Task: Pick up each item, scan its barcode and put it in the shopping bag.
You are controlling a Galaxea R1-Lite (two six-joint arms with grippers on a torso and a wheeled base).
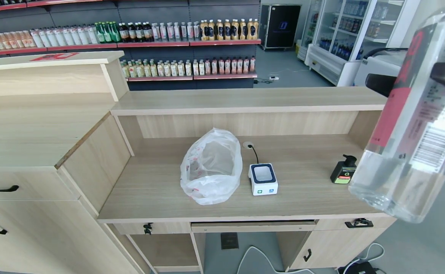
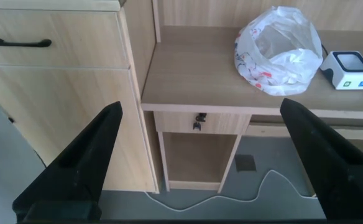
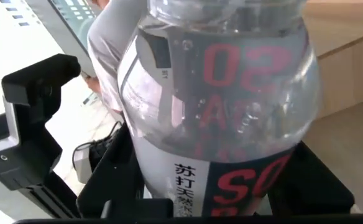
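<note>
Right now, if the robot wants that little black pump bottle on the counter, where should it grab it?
The pump bottle stands upright with bare counter in front, so probably grip its squat body below the pump head, coming from the front. The top looks too narrow to pinch. The right end effector holds a clear bottle; the open left end effector is free.
</note>
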